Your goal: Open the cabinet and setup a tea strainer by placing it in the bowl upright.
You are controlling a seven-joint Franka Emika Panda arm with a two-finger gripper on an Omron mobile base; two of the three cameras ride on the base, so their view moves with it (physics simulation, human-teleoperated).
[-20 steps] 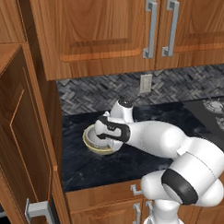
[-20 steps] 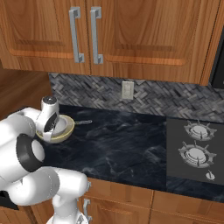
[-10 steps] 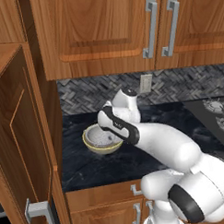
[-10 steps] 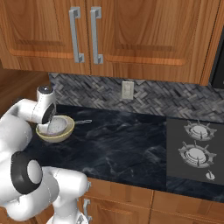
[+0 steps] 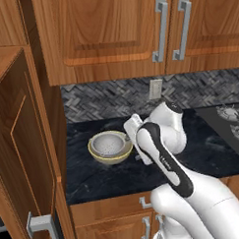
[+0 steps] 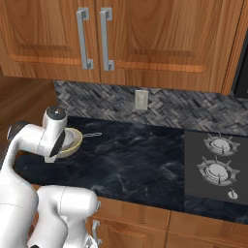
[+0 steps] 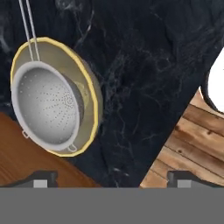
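Left base view: the tea strainer [image 5: 111, 144] sits upright inside the bowl [image 5: 109, 155]. The bowl stands near the left end of the dark worktop [image 5: 109, 177], about midway between its front edge and the back wall. The cabinet [image 5: 22, 160] door hangs open at the left. The arm's hand is just to the right of the bowl, not touching it.

Right base view: the bowl [image 6: 72, 140] peeks out behind the arm, near the worktop's [image 6: 140, 160] left end. A thin wire handle [image 6: 92, 134] sticks out over its rim, which the left base view does not show clearly. This view also shows 2 stove burners [image 6: 218, 157] at the right end.

Hand view: the gripper [image 7: 112, 179] is spread wide and holds nothing. It shows the strainer's [image 7: 46, 107] tiny holes and small rim loops.

The strainer looks light, stiff and a bit slippery. The rim would be the best place to grab it. The job looks done.
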